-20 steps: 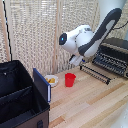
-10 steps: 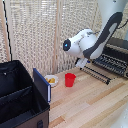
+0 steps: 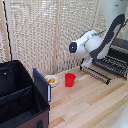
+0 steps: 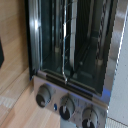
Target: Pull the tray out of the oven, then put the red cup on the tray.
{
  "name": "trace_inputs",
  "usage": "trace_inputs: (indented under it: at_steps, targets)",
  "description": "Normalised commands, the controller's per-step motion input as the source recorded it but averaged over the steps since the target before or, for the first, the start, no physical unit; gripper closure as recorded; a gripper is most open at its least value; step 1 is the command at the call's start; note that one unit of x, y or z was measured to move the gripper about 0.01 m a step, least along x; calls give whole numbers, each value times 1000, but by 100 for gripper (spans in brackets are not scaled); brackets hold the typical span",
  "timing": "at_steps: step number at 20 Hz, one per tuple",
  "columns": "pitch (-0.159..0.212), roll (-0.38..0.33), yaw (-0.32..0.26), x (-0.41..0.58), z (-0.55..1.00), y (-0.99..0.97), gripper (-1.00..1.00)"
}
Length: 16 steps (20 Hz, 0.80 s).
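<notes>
Since half a second ago my arm [image 3: 95,42] has swung a bit further toward the exterior view's right, closer to the oven [image 3: 116,59]; nothing else budged.

Biggest thing around is the light wood table [image 3: 90,102], with pale woven blinds [image 3: 45,35] running across the whole far side. On the near left sits a big black fabric case [image 3: 20,100], lid flipped open.

The oven is over on the far right with its door [image 3: 95,72] dropped flat, long bar handle along the front edge. The tray [image 3: 111,65] looks like it's poking out over the open door, but it's blurry, so I won't swear how far. My wrist view is staring straight into the oven cavity, thin tray bars [image 4: 65,45] in the middle and a row of control knobs [image 4: 66,106] along one edge.

My arm is bent over, white elbow bulging toward the middle of the table, wrist pointed at the oven mouth. My pincer is hidden behind my own arm and isn't in the wrist picture either, so I can't tell if it's open or closed.

The red cup [image 3: 70,79] stands upright mid-table, left of the oven door, just beside a small white bowl [image 3: 50,80] with yellow bits.
</notes>
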Motion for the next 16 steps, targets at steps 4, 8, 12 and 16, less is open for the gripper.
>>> trace_inputs:
  at_steps: [4, 8, 12, 16]
  targets:
    - [0, -78, -16, 389, 0, -571, -100]
    - [0, -56, -80, 339, -67, -506, -100]
    - [14, -12, -91, 184, -160, -566, -100]
    - [16, -10, -114, 19, -105, -586, -100]
